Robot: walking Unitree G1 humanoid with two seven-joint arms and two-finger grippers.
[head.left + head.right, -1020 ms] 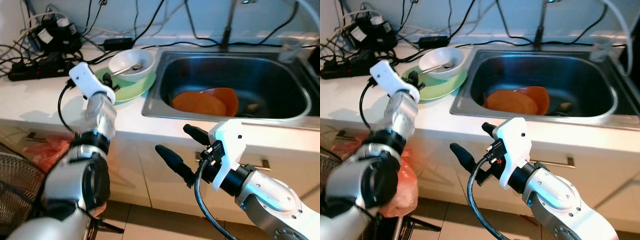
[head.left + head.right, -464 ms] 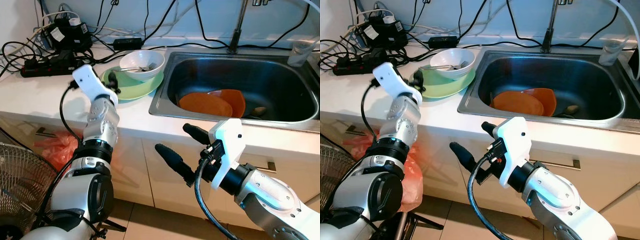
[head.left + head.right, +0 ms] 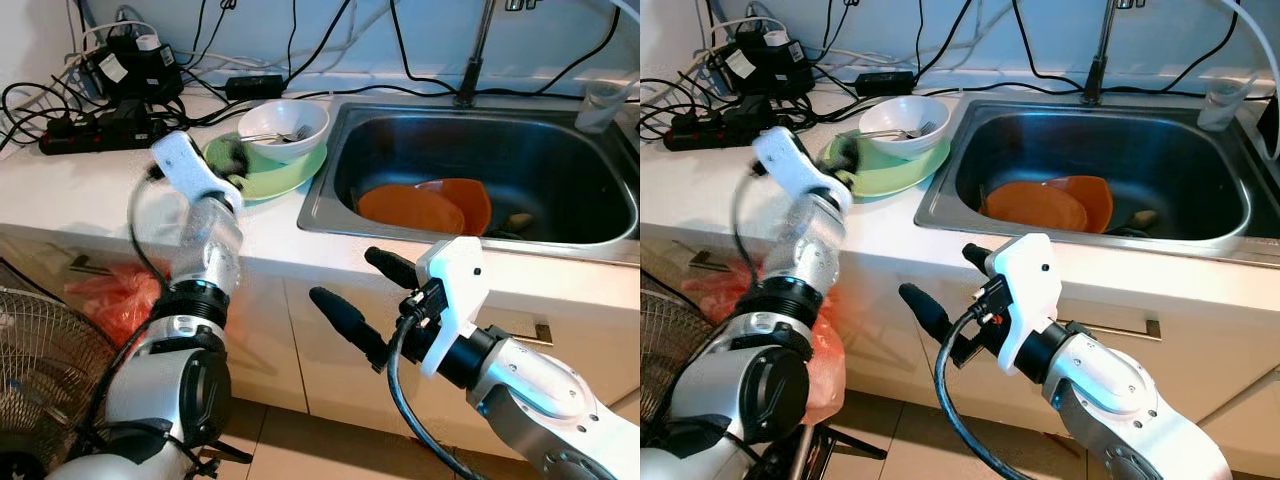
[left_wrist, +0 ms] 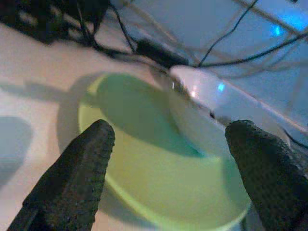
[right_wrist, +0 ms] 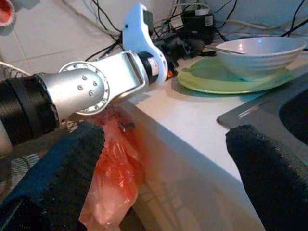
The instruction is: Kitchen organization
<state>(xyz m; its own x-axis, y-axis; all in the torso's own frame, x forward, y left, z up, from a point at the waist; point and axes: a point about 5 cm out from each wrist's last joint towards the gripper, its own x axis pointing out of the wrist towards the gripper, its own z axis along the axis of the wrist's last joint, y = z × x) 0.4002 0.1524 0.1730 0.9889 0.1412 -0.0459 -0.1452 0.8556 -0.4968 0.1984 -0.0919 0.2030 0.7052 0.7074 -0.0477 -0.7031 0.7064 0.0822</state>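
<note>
A home kitchen: a stainless steel sink (image 3: pixel 330 190) (orange plates (image 3: pixel 405 207) inside) set in a white countertop (image 3: pixel 90 190) over pale cabinet fronts (image 3: pixel 300 340), tap behind.

Bright, even indoor light across the head views. The left arm (image 3: pixel 200 250) is motion-blurred. The left wrist view is soft and bluish (out of focus), with shadows on the green plate (image 4: pixel 159 183).

Green plate (image 3: pixel 270 178), white bowl (image 3: pixel 285 120), orange dishes (image 3: pixel 425 205), grey sink (image 3: pixel 560 150).
</note>
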